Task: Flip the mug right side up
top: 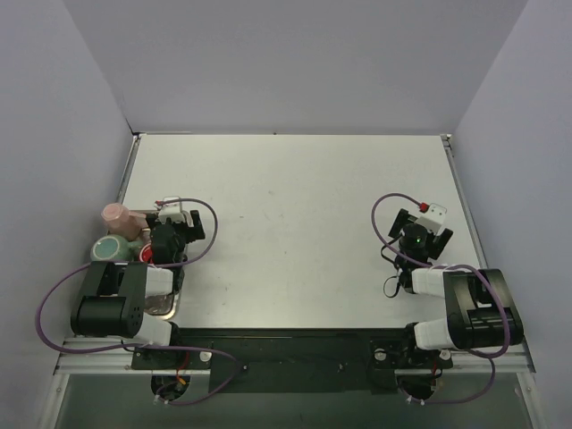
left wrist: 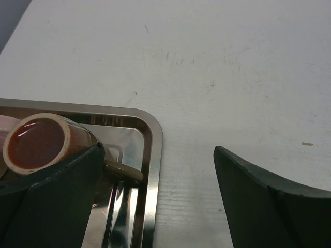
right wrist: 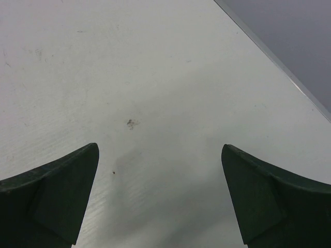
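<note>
- Just left of the left gripper (left wrist: 158, 150), whose jaws are spread wide and hold nothing, the mug (left wrist: 39, 142) lies tipped in the tray (left wrist: 151, 155), mouth toward the wrist camera.
- The step looks like the approach, with no grasp made; next the gripper should shift left to straddle the mug's wall, clamp, then rotate it upright.
- Farther off, the right gripper (right wrist: 160, 150) hangs released over the table (right wrist: 155, 62).

The white surface (top: 295, 232) is matte, with faint scuffs and small dark specks. Plain pale grey panels enclose it: far wall (top: 295, 63), left wall (top: 54, 125), right wall (top: 527, 125). Lighting is even; shadows are soft.
</note>
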You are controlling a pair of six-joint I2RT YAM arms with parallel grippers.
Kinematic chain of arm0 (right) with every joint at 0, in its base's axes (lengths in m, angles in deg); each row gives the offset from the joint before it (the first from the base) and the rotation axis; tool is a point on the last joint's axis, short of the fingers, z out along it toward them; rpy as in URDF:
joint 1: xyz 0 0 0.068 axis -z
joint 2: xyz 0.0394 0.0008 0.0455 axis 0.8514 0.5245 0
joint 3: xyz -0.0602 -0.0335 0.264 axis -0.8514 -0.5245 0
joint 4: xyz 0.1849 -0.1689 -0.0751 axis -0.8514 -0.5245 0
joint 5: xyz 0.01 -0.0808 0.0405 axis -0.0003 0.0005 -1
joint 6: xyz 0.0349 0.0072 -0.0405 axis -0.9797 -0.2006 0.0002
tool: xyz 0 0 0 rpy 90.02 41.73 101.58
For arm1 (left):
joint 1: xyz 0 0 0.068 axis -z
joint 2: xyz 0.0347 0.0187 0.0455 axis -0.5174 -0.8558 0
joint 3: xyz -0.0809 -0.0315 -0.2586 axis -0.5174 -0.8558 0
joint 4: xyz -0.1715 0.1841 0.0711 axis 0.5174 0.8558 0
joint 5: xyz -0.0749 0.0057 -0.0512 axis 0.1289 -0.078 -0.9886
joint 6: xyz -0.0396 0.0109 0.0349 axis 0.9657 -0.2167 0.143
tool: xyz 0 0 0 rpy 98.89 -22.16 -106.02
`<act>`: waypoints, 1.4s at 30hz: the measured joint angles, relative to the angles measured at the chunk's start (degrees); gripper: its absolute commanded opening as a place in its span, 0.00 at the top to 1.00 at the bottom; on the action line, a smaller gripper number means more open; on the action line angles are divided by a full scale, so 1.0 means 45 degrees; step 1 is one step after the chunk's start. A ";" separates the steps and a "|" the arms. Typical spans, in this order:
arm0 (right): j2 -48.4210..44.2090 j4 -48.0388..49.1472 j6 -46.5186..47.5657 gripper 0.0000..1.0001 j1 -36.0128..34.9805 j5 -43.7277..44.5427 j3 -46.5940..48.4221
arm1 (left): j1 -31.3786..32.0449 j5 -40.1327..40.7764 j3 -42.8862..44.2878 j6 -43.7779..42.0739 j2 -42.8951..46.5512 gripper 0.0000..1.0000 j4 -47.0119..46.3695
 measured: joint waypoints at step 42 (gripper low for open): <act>-0.7611 -1.2293 0.0170 0.00 -0.4313 -0.6965 0.4624 | 0.3021 0.0597 0.7286 -1.5300 0.4167 0.23 2.8108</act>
